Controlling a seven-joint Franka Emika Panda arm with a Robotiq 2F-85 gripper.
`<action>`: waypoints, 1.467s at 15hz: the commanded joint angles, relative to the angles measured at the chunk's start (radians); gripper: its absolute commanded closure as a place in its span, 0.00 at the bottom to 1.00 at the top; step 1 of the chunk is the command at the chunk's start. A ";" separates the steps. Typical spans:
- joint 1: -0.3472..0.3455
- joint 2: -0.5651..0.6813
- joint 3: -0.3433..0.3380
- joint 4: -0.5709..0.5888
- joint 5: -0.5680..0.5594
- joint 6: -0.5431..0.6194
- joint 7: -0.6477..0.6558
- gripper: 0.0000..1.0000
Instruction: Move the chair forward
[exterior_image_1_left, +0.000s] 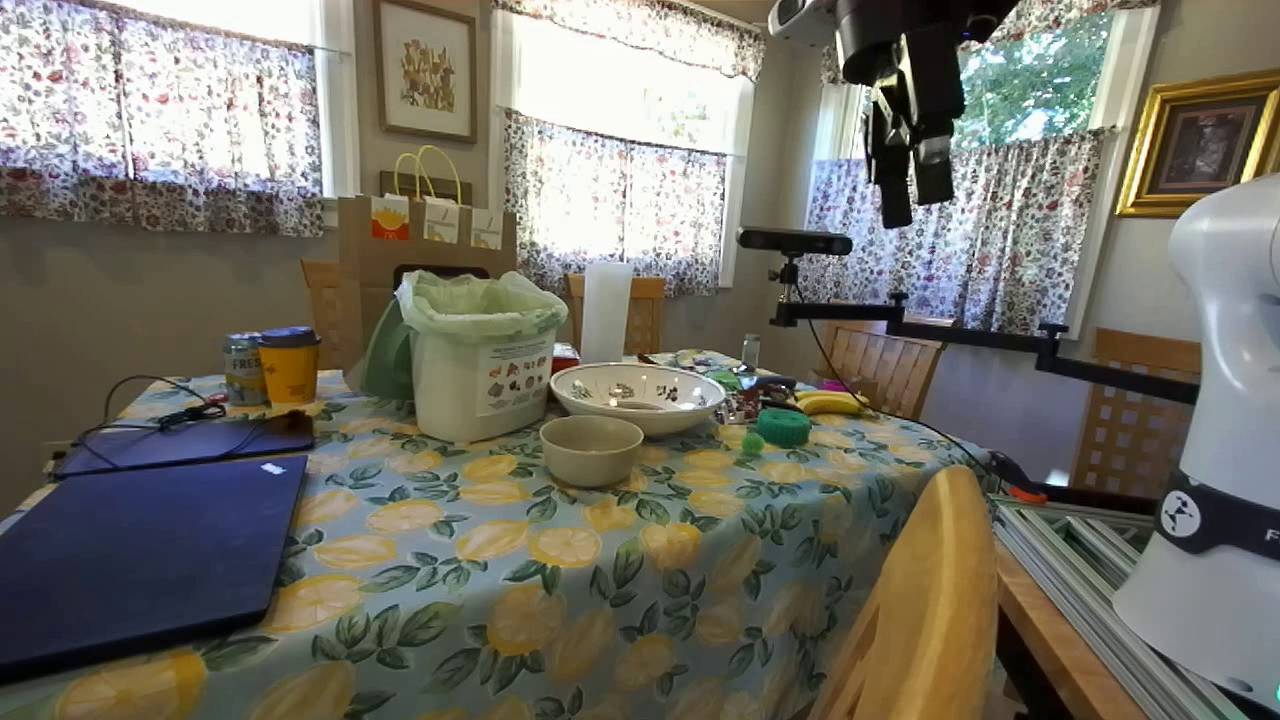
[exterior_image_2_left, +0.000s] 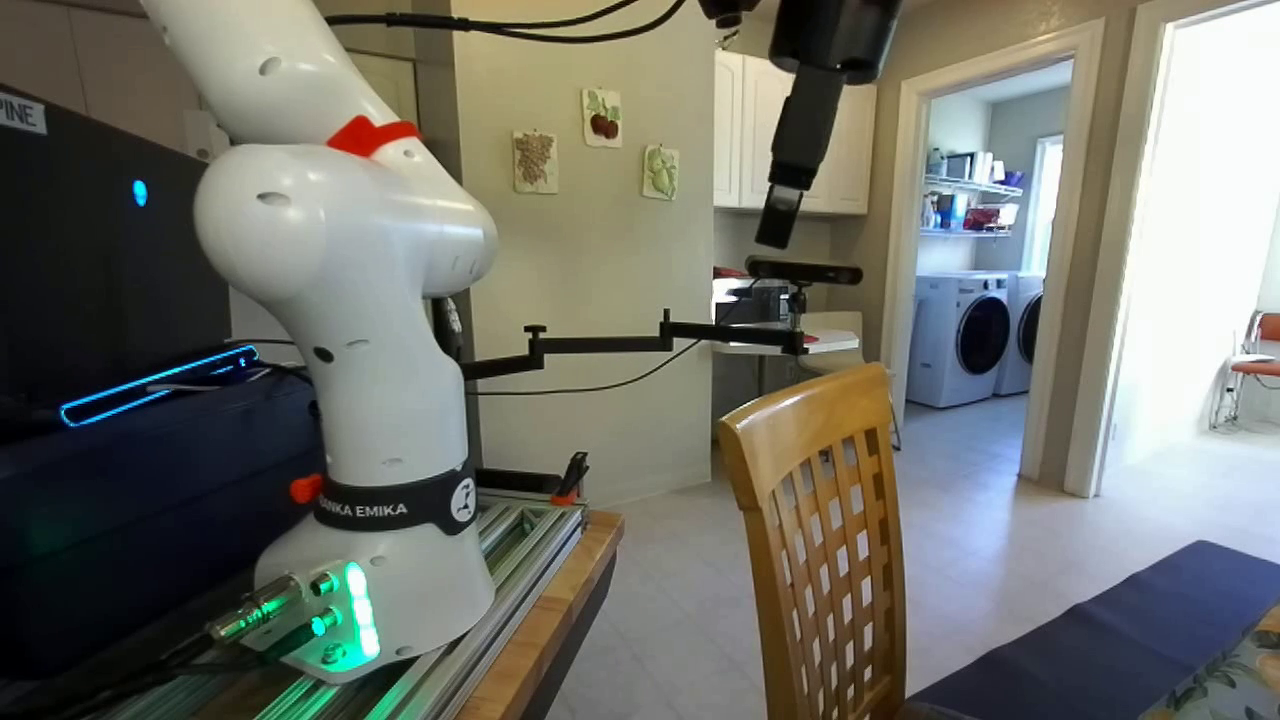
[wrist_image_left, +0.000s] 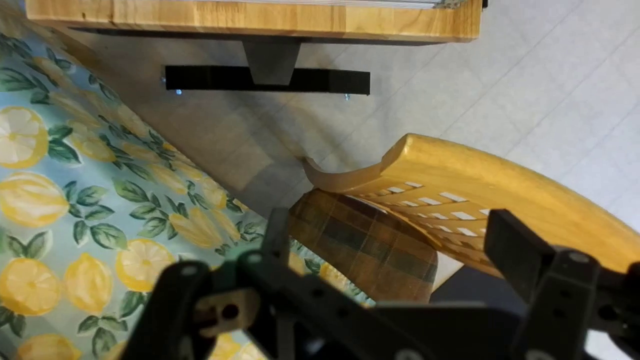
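The honey-coloured wooden chair stands upright beside the table, its curved top rail and lattice back showing in an exterior view. Its rail also shows at the near right of the table in an exterior view. In the wrist view the chair is seen from above, with a plaid seat partly hidden by my gripper. My gripper is open, its fingers wide apart with nothing between them. In both exterior views the gripper hangs above the chair's rail, clear of it.
A lemon-print tablecloth covers the table, which holds a bin, bowls and laptop. A camera on a black bracket reaches out near the gripper. The robot's wooden bench edge lies near the chair. Other chairs stand behind.
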 joint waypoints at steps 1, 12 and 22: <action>0.067 0.026 0.031 -0.001 0.027 0.016 -0.118 0.00; 0.263 0.038 0.084 -0.039 0.039 0.211 -0.444 0.00; 0.359 0.038 0.110 -0.066 0.094 0.232 -0.641 0.00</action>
